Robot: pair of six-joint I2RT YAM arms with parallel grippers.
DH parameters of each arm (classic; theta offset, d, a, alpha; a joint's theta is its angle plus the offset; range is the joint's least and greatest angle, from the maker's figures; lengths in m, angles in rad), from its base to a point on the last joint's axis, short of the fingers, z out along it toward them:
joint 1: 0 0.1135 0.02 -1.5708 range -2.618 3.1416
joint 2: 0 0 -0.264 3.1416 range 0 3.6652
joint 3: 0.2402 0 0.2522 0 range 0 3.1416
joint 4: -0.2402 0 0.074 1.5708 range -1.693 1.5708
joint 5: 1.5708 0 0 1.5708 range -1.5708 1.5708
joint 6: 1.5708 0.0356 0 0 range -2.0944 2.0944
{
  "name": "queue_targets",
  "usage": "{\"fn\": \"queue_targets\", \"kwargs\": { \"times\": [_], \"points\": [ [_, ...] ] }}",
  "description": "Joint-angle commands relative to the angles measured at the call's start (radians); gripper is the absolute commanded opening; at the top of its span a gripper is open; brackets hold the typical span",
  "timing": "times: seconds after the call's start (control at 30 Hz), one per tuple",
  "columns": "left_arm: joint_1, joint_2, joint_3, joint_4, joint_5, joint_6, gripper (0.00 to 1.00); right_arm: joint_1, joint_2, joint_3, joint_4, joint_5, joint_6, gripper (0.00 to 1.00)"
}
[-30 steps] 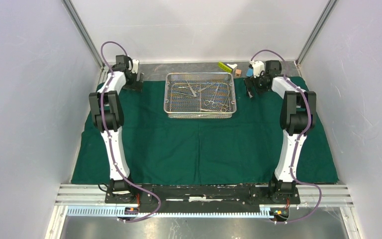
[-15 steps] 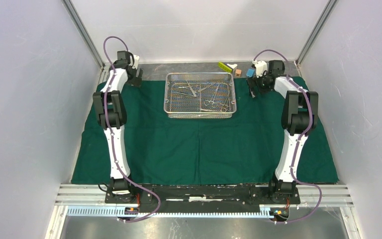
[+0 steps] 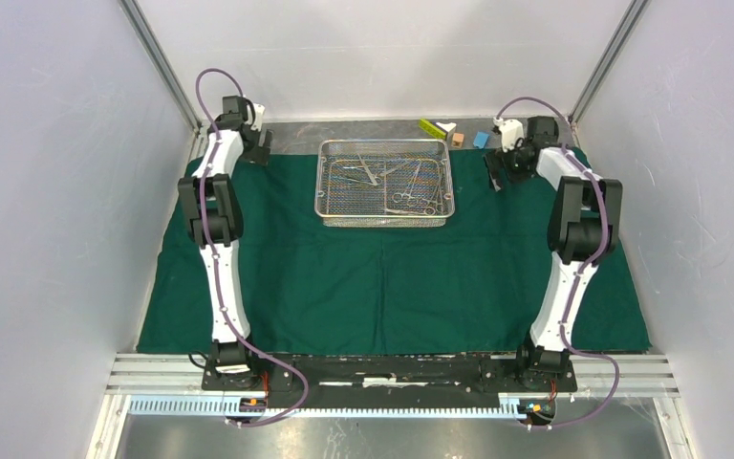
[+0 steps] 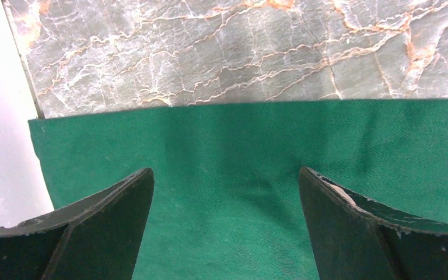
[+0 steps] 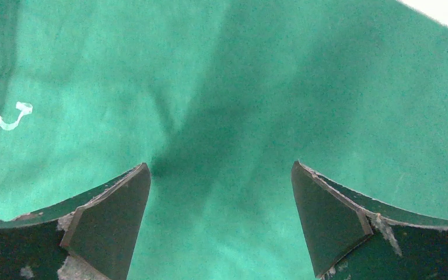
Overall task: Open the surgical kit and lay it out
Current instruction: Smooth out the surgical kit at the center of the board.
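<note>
dark green cloth, the drape (image 3: 392, 277) of the surgical kit, lies opened out flat over most of the table top (image 4: 210, 52), and both arms reach to its far corners.

under the left gripper (image 4: 224, 175) the drape's far edge runs straight across just ahead of the fingertips. its corner sits off to the left of the left finger, and bare grey marbled table top shows beyond the edge. this gripper's fingers (image 4: 111, 227) stand wide apart with only cloth between them, gripping nothing.

the right gripper (image 5: 219, 166) hangs over plain green cloth. its fingers (image 5: 332, 216) are likewise spread wide and hold nothing.

the silver wire-mesh tray (image 3: 383, 223) rests on the far half of the drape. it lies between the two grippers, to the right of the left fingers and to the left of the right fingers, apart from both.

inside the tray lie slim steel instruments (image 3: 368, 172), scattered and overlapping. the ring-handled clamps (image 3: 406, 199) are toward the near right corner.

past the drape's far edge, on bare table top to the left of the right fingers, sit a yellow-green block (image 3: 430, 128), a brown block (image 3: 457, 140) and a blue block (image 3: 480, 140). the blue one is the nearest to that gripper.

a tiny curled white scrap (image 5: 13, 115) lies on the cloth, ahead and to the left of the right gripper's left finger.
</note>
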Motion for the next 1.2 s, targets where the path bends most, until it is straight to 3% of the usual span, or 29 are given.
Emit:
{"fn": "queue_targets", "kwargs": {
  "times": [0.0,0.13,0.27,0.37,0.53,0.67,0.83,1.17],
  "points": [
    [0.028,-0.122,0.02,-0.027,0.067,-0.068,1.0,-0.05,-0.191,-0.08,-0.021,-0.062,-0.035,0.98],
    [0.036,-0.294,-0.091,0.013,0.165,-0.086,1.0,-0.083,-0.374,-0.233,-0.022,-0.112,-0.097,0.98],
    [0.036,-0.534,-0.369,0.057,0.283,-0.037,1.0,-0.09,-0.56,-0.441,-0.048,-0.111,-0.234,0.98],
    [0.036,-0.72,-0.622,0.08,0.389,0.067,1.0,-0.089,-0.707,-0.597,-0.097,-0.115,-0.368,0.98],
    [0.035,-1.043,-1.068,0.06,0.572,0.371,1.0,-0.077,-0.891,-0.817,-0.184,-0.121,-0.574,0.98],
    [0.017,-1.257,-1.362,0.058,0.584,0.577,1.0,-0.046,-0.981,-0.952,-0.189,-0.116,-0.633,0.98],
    [0.008,-1.347,-1.539,0.022,0.526,0.728,1.0,-0.01,-1.032,-1.072,-0.164,-0.072,-0.665,0.98],
    [-0.003,-1.399,-1.667,-0.058,0.395,0.964,0.98,0.015,-1.106,-1.199,-0.241,-0.001,-0.783,0.98]
  ]
}}
